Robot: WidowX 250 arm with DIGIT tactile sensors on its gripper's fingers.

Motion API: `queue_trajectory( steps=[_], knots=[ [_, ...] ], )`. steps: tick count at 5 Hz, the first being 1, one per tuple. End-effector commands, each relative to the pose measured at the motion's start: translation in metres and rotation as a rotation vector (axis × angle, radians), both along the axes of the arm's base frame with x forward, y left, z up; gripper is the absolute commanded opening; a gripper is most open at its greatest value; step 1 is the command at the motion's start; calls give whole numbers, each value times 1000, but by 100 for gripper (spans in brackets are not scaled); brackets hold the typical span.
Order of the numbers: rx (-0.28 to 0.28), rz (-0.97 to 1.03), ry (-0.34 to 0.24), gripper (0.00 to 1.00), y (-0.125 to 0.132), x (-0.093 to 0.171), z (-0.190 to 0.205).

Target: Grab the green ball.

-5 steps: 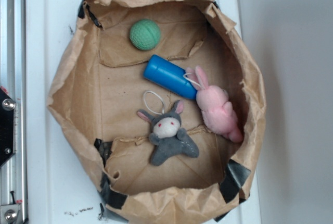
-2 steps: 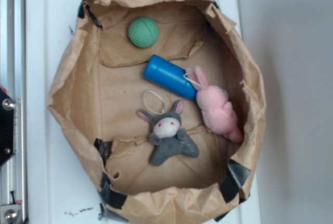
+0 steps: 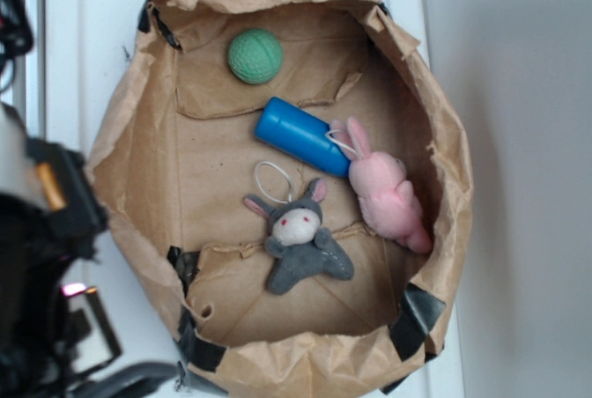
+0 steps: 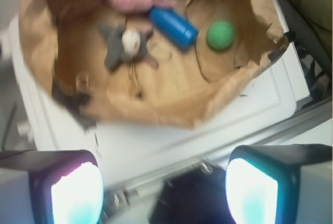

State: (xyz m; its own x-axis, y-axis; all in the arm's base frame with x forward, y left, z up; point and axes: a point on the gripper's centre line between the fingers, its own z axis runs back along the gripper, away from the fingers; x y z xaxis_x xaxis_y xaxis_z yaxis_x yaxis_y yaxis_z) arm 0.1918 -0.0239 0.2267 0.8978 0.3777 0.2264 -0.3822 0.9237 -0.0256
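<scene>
The green ball [image 3: 254, 56] lies at the far left of the paper bag's [image 3: 129, 139] floor, just where it was a moment ago. What is new is the robot arm [image 3: 42, 259], which has come into the exterior view at the near left edge, outside the bag. In the wrist view the gripper [image 4: 164, 185] hangs over the white table [image 4: 171, 135] with its jaws spread wide, holding nothing and well apart from the ball [image 4: 220, 35]. The blue cylinder [image 3: 302, 136] lies just beside the ball on its near right. Next to it is the pink bunny [image 3: 388, 194], with the grey bunny [image 3: 298, 241] nearer. The bag's crumpled wall stands between gripper and ball.
</scene>
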Motion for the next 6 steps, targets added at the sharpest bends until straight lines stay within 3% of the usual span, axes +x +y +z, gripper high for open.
queue_trajectory(
  steps=[1, 3, 4, 6],
  knots=[
    [40, 446, 2, 100, 42, 40, -31],
    [139, 551, 16, 100, 97, 61, -64],
    [72, 511, -18, 100, 109, 73, -61],
    [72, 511, -18, 100, 109, 73, -61]
  ],
)
